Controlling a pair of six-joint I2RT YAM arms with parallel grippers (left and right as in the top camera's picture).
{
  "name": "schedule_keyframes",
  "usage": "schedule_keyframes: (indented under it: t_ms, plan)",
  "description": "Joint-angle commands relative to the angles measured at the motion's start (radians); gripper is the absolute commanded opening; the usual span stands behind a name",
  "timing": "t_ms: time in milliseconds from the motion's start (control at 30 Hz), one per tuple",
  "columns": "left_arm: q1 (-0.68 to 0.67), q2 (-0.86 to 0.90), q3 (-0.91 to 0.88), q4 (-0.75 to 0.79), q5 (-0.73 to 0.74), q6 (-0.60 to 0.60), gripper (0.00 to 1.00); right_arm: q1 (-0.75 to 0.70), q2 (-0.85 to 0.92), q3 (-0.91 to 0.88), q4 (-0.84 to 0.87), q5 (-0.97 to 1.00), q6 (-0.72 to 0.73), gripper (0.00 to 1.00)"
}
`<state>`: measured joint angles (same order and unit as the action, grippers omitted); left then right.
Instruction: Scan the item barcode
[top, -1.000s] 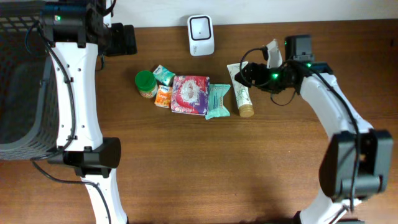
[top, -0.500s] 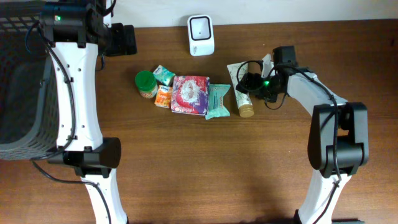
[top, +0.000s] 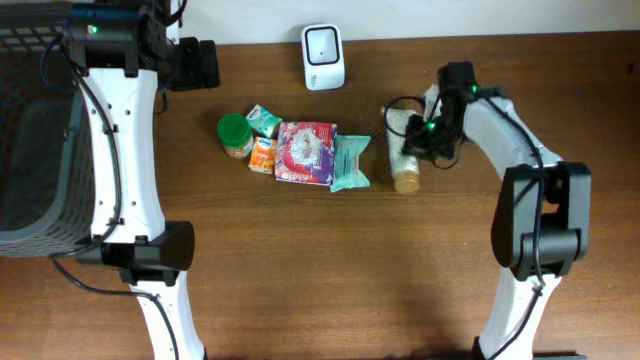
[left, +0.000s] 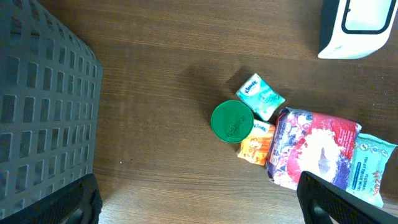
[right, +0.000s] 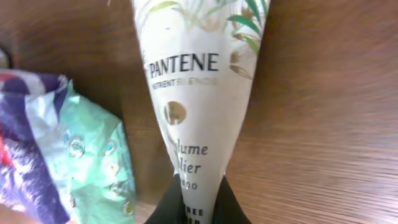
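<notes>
The item is a white Pantene tube (top: 404, 168) with a tan cap, lying on the wooden table right of the pile. My right gripper (top: 416, 140) is shut on it. In the right wrist view the tube (right: 199, 93) runs up the frame, and the black fingers of the right gripper (right: 199, 196) pinch its narrow lower part. The white barcode scanner (top: 323, 55) stands at the back of the table, also in the left wrist view (left: 357, 28). My left gripper (left: 199, 202) hangs high over the table's left part, open and holding nothing.
A green-lidded jar (top: 235, 133), a Kleenex pack (top: 264, 120), an orange packet (top: 262, 155), a pink and red pack (top: 306, 152) and a teal packet (top: 350, 162) lie in a cluster left of the tube. A dark mesh basket (top: 25, 130) stands at the far left.
The right gripper's jaws went from open to shut on the tube. The tube has shifted a little to the right, away from the teal packet. The left arm has not moved.
</notes>
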<state>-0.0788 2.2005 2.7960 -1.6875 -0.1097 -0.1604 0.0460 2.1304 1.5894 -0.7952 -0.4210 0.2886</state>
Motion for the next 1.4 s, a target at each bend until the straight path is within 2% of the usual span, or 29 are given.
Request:
schedule_keyframes:
  t_ms: [0,100,267,300,400,433,467,500,533,633,667,767,933,1033,1100,1167,1233,1267,1333,1367]
  plan:
    - [0.001,-0.011,0.011,0.0,-0.008,0.005,0.99,0.079,-0.065,0.205,-0.274,0.558,0.028,0.04]
    - [0.002,-0.011,0.011,0.0,-0.008,0.005,0.99,0.149,-0.056,0.177,-0.349,0.797,0.114,0.04]
    - [0.002,-0.011,0.011,0.0,-0.008,0.005,0.99,0.22,0.008,0.085,-0.328,0.824,0.121,0.05]
    - [0.002,-0.011,0.011,0.0,-0.008,0.005,0.99,0.23,0.018,0.079,-0.332,0.822,0.121,0.14]
    - [0.003,-0.011,0.011,0.0,-0.008,0.005,0.99,0.236,0.019,0.086,-0.345,0.77,0.121,0.73]
    - [0.003,-0.011,0.011,0.0,-0.008,0.005,0.99,0.227,0.019,0.101,-0.362,0.752,0.121,0.75]
    - [0.003,-0.011,0.011,0.0,-0.008,0.005,0.99,0.214,0.019,0.117,-0.377,0.735,0.121,0.87]
    - [0.003,-0.011,0.011,0.0,-0.008,0.005,0.99,0.194,0.019,0.141,-0.395,0.709,0.12,0.93]
    - [0.003,-0.011,0.011,0.0,-0.008,0.005,0.99,0.151,0.019,0.176,-0.405,0.621,0.06,0.98]
    - [0.003,-0.011,0.011,0.0,-0.008,0.005,0.99,0.023,0.019,0.215,-0.4,0.317,-0.123,0.99]
    - [0.005,-0.011,0.011,0.0,-0.008,0.005,0.99,-0.047,0.019,0.213,-0.399,0.146,-0.221,0.99]
    - [0.004,-0.011,0.011,0.0,-0.008,0.005,0.99,-0.216,0.021,0.148,-0.391,-0.171,-0.377,0.99]
    - [0.003,-0.011,0.011,0.0,-0.008,0.005,0.99,-0.265,0.021,-0.014,-0.245,-0.235,-0.369,1.0]
    - [0.003,-0.011,0.011,0.0,-0.008,0.005,0.99,-0.253,0.022,-0.121,-0.094,-0.249,-0.27,0.94]
    - [0.003,-0.011,0.011,0.0,-0.008,0.005,0.99,-0.253,0.022,-0.159,-0.034,-0.284,-0.261,0.89]
    - [0.003,-0.011,0.011,0.0,-0.008,0.005,0.99,-0.253,0.023,-0.202,0.032,-0.329,-0.261,0.77]
    - [0.003,-0.011,0.011,0.0,-0.008,0.005,0.99,-0.253,0.023,-0.223,0.065,-0.335,-0.261,0.56]
    - [0.003,-0.011,0.011,0.0,-0.008,0.005,0.99,-0.249,0.023,-0.229,0.074,-0.334,-0.261,0.37]
    - [0.003,-0.011,0.011,0.0,-0.008,0.005,0.99,-0.237,0.023,-0.229,0.082,-0.33,-0.261,0.09]
    - [0.003,-0.011,0.011,0.0,-0.008,0.005,0.99,-0.229,0.023,-0.227,0.097,-0.327,-0.252,0.04]
